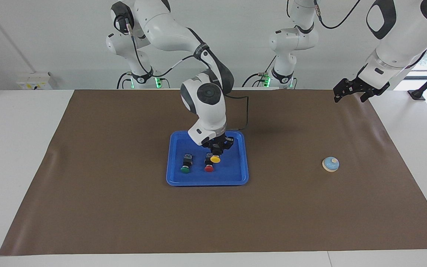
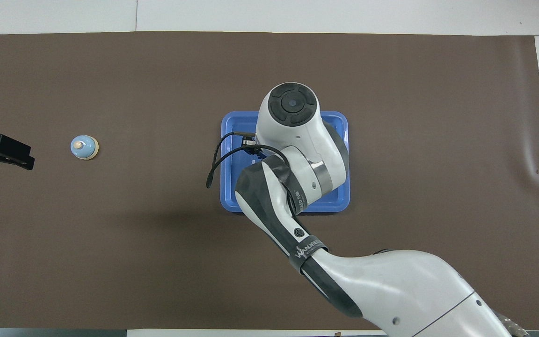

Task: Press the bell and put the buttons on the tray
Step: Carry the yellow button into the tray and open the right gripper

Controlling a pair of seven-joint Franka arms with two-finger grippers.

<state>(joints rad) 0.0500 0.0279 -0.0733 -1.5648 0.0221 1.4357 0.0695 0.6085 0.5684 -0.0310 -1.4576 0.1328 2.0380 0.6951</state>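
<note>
White walls back a white table point(image 1: 17, 155) laid with a brown mat point(image 1: 124, 207). Over the blue tray point(image 1: 241, 174) hangs the right gripper point(image 1: 216, 151), clenched on the yellow button point(image 1: 215, 159); beneath it lie the red button point(image 1: 209, 168) and green button point(image 1: 185, 165) (both in the tray). Toward the left arm's end sits the bell point(image 1: 330, 164); the left gripper point(image 1: 351, 90) waits there, released.

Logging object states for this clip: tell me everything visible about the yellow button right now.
The yellow button is a small push-button switch with a round, glossy-looking yellow cap; its dark body is mostly hidden in the right tool, which is shut on it. It hangs on its side, cap toward the facing camera, in the air over the blue tray, above the red button. Whether it touches anything below cannot be told. The overhead view hides it under the arm.
</note>
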